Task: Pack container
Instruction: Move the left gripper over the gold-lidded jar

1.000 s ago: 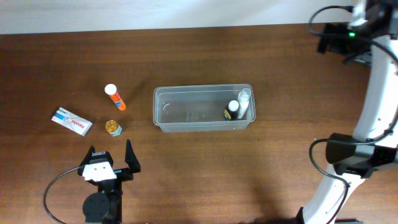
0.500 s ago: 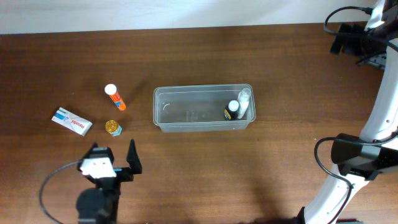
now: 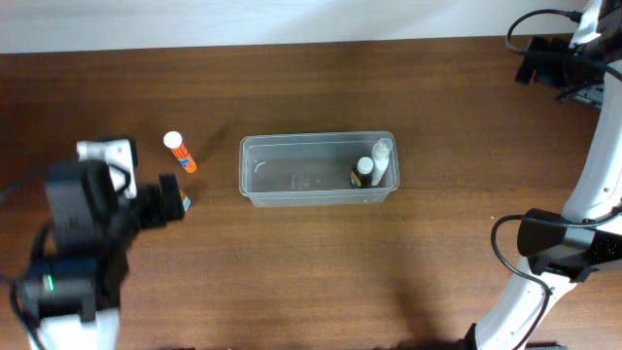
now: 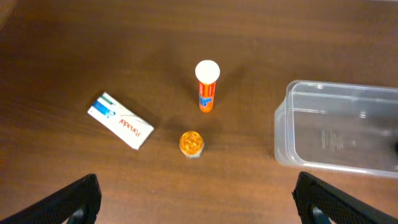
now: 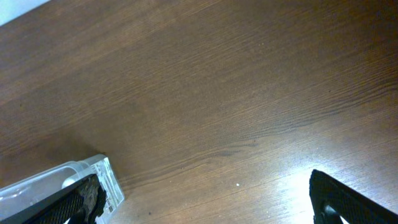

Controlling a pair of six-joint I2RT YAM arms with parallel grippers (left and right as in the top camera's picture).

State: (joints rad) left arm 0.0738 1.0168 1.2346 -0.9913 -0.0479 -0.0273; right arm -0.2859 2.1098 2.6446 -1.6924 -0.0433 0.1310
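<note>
The container [image 3: 313, 198] is a clear shallow tub in the middle of the table. At its right end it holds a dark bottle with a white cap [image 3: 362, 171] and a clear bottle [image 3: 381, 159]. The container's left end shows in the left wrist view [image 4: 281, 134]. Left of it lie an orange tube with a white cap [image 4: 207, 87], a small amber jar [image 4: 191, 144] and a white box [image 4: 120, 120]. My left gripper [image 4: 199, 214] is open and empty, high above these, nearer the camera than the jar. My right gripper [image 5: 205, 208] is open and empty at the far right, beyond the container's corner [image 5: 68, 177].
In the overhead view my raised left arm [image 3: 83, 228] hides the white box and most of the amber jar. The orange tube [image 3: 179, 152] lies beside it. My right arm [image 3: 554, 63] is at the table's back right corner, and its base [image 3: 554, 248] stands at the right.
My left arm has risen from the front edge and swung back and left, now over the white box. My right arm shifted a little right early on, then stayed still.
</note>
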